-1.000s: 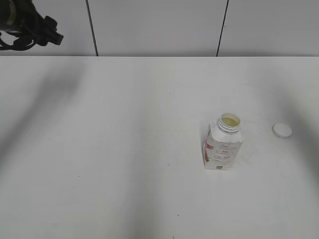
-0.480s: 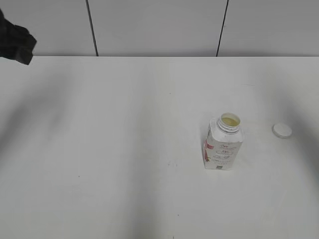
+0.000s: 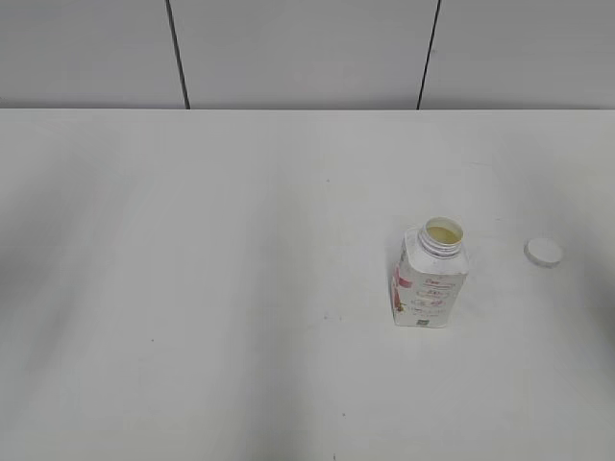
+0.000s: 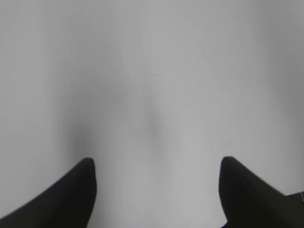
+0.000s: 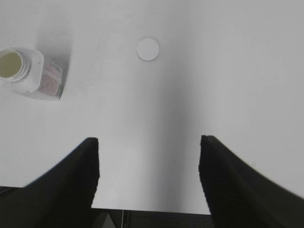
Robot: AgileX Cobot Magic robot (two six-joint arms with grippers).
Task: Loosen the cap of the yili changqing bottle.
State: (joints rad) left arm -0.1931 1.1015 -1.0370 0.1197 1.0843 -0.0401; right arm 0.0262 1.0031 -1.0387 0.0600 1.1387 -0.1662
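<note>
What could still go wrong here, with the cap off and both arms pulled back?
The yili changqing bottle stands open with pale liquid at its neck; a bump from a returning arm could probably spill it. The cap lies loose on the table, apart from the bottle, and could be knocked away. Both grippers, left and right, are open and empty.

The bottle (image 3: 431,279) stands upright on the tabletop (image 3: 221,279), right of centre, its neck uncapped. The cap (image 3: 544,252) lies flat on the tabletop to the bottle's right, apart from it and slightly farther back, near the right edge.
</note>
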